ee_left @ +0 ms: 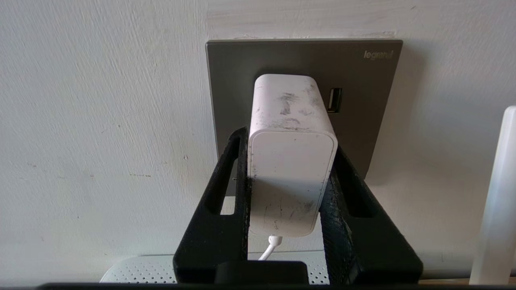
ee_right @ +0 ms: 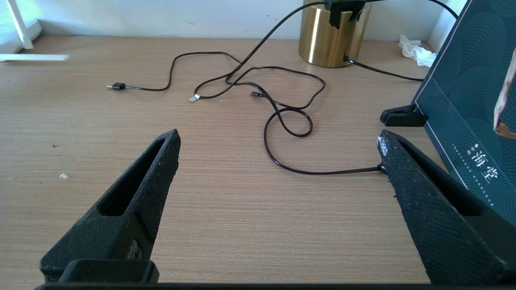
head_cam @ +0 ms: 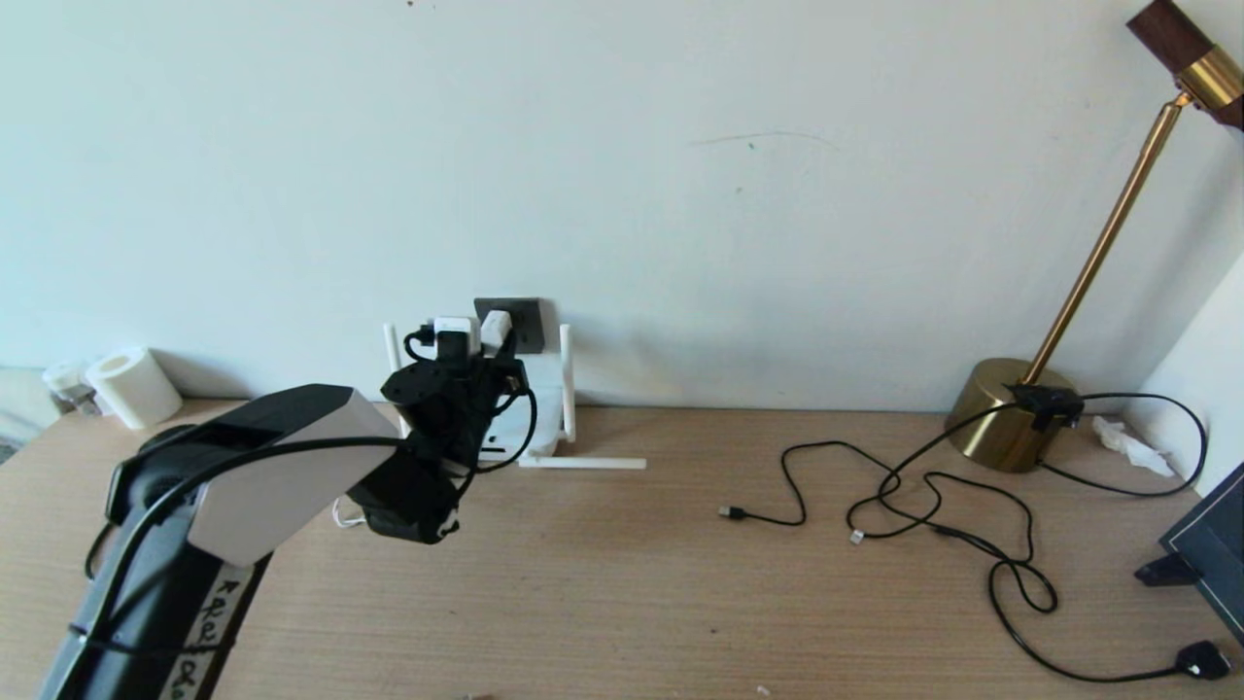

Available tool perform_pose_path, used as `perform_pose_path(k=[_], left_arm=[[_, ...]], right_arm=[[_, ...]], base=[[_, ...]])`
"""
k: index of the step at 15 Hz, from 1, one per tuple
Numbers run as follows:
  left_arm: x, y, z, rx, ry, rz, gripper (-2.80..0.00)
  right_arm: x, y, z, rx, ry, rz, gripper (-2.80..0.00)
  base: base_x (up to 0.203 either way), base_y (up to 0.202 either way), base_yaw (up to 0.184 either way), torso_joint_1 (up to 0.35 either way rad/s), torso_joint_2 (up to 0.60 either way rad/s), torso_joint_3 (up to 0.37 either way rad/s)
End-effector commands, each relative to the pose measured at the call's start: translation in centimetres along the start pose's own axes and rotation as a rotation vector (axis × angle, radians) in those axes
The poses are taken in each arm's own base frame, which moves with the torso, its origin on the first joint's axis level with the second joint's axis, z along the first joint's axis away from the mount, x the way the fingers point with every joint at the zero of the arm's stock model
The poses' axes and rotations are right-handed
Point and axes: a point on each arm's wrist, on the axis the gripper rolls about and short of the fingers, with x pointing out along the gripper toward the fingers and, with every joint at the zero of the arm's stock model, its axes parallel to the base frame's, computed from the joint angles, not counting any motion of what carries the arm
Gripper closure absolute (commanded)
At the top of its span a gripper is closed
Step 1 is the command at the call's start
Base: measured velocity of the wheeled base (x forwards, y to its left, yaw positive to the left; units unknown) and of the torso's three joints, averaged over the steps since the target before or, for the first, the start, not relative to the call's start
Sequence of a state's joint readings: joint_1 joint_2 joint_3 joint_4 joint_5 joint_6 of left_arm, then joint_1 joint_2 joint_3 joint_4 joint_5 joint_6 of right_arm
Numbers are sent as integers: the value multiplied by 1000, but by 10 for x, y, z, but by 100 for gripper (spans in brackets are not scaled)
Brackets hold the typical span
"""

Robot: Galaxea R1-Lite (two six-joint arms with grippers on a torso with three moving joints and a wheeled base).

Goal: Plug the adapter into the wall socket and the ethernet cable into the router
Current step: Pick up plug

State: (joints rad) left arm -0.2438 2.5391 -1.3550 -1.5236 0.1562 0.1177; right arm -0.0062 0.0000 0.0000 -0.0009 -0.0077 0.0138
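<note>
My left gripper [ee_left: 288,141] is shut on the white adapter [ee_left: 292,169], one finger on each side. The adapter's far end is against the dark grey wall socket [ee_left: 375,121]; its prongs are hidden, and its thin white cord hangs from the near end. In the head view the adapter [head_cam: 496,331] and socket [head_cam: 525,316] are just above the white router [head_cam: 549,403], which my arm partly hides. The ethernet cable's clear-tipped plug [head_cam: 856,536] lies loose on the desk to the right. My right gripper [ee_right: 278,139] hovers open over the desk, holding nothing.
A brass lamp base [head_cam: 1001,418] stands at the back right, with thin black USB cables [head_cam: 731,512] looping over the desk. A dark box [head_cam: 1215,554] is at the right edge, crumpled tissue [head_cam: 1127,442] near it. A white paper roll [head_cam: 131,387] stands far left.
</note>
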Motion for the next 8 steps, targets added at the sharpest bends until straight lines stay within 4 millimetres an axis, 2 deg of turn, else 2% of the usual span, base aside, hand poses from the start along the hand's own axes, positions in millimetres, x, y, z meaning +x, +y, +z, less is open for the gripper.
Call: perform_pose_path(k=[1,8], left_arm=[[0,0,-2,0,-3,2,0],[-1,-1,-12,3,14,2,0]], right_arm=[[0,0,0,0,1,0,-280],[0,0,0,0,0,0,-280]], base=[[0,0,0,0,0,0],[0,0,0,0,0,0]])
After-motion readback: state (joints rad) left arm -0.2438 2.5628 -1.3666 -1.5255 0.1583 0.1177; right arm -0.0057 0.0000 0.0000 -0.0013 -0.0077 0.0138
